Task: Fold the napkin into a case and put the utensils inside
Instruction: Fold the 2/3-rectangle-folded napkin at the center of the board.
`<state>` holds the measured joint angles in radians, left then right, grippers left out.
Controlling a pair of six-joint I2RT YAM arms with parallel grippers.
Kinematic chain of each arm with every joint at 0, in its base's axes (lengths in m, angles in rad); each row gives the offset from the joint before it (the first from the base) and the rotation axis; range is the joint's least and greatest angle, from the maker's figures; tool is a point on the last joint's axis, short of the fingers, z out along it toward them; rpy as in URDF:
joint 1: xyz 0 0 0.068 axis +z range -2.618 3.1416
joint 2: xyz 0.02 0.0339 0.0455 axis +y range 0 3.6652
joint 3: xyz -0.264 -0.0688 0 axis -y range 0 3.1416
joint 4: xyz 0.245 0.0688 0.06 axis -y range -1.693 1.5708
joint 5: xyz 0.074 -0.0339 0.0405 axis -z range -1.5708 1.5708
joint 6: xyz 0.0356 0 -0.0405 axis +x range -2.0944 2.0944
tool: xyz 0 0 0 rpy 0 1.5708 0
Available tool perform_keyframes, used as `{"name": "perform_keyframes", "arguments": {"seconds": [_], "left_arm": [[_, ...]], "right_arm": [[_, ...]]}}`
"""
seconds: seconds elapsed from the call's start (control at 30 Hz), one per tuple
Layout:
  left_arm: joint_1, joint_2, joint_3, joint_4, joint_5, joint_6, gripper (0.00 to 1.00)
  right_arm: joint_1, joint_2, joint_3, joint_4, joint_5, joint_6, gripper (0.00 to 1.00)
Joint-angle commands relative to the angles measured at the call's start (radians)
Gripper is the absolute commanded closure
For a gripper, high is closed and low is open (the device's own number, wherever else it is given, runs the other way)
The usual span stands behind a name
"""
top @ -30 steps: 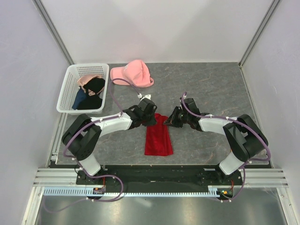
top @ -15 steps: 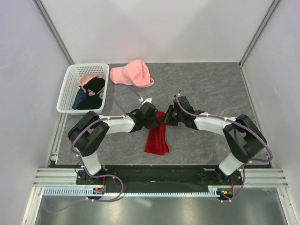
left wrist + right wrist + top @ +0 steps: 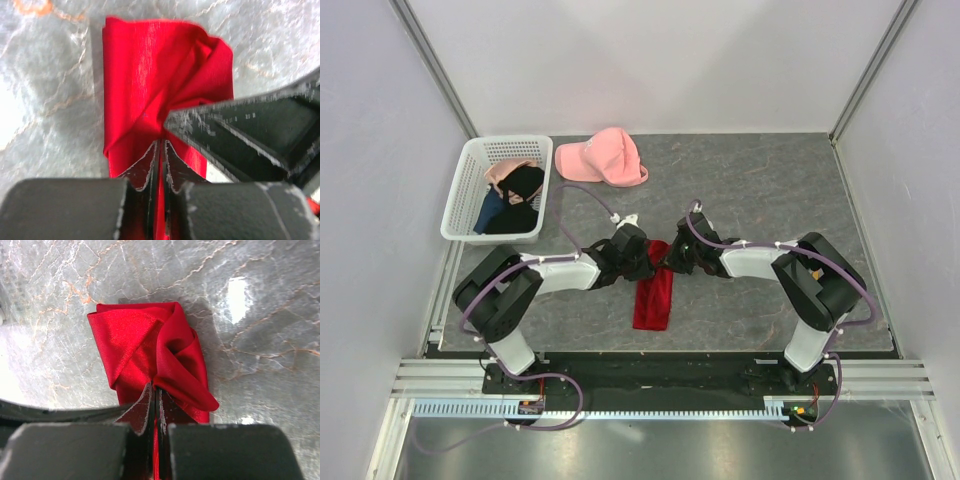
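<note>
The napkin (image 3: 653, 300) lies near the middle of the bench (image 3: 770, 190), between the two arms, as a narrow red strip running toward the robot's bases. Its far end is bunched and lifted where both arms meet over it.

The left end effector (image 3: 160, 150) is pinched tight on a fold of the red cloth, its fingertips together with only the fabric between them. The right end effector (image 3: 154, 390) is clamped on the same end in the same way, just beside the other. From each wrist view the cloth fans away from the grip in layered pleats, one flap turned over on a diagonal.

Holding the same end from two sides looks meant to keep the layers together and the edge straight while that end is carried over — a one-sided pinch would likely let the soft cloth twist or slide open. The fold seems only partly made.

No utensils can be made out. The pink cap (image 3: 605, 158) and the basket (image 3: 506, 140) sit side by side, at the back left.
</note>
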<state>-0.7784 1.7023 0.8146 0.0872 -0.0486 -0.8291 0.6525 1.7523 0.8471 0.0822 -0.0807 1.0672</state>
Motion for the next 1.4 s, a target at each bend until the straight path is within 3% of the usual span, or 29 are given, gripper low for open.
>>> {"name": "perform_keyframes", "arguments": {"seconds": [0.0, 0.07, 0.17, 0.33, 0.6, 0.8, 1.37], "left_arm": [[-0.009, -0.101, 0.001, -0.116, 0.01, 0.027, 0.85], [-0.009, -0.154, 0.008, -0.158, -0.026, 0.038, 0.76], [0.004, -0.191, 0.003, -0.22, -0.08, 0.071, 0.7], [0.033, -0.133, -0.015, -0.196, -0.065, 0.102, 0.82], [0.03, -0.038, -0.012, -0.09, -0.011, 0.09, 0.88], [0.008, 0.023, -0.051, -0.034, 0.012, 0.03, 0.91], [-0.024, -0.023, -0.1, 0.017, 0.016, 0.008, 0.91]], "right_arm": [[0.006, 0.029, 0.015, 0.017, 0.038, -0.003, 1.0], [0.007, 0.026, 0.017, 0.014, 0.039, -0.01, 1.0], [0.007, 0.019, 0.024, 0.002, 0.039, -0.033, 1.0], [0.007, -0.005, 0.03, -0.021, 0.048, -0.05, 1.0], [0.006, -0.059, 0.063, -0.079, 0.075, -0.073, 1.0], [0.016, -0.066, 0.089, -0.13, 0.073, -0.05, 1.0], [0.025, 0.013, 0.107, -0.128, 0.123, 0.112, 1.0]]}}
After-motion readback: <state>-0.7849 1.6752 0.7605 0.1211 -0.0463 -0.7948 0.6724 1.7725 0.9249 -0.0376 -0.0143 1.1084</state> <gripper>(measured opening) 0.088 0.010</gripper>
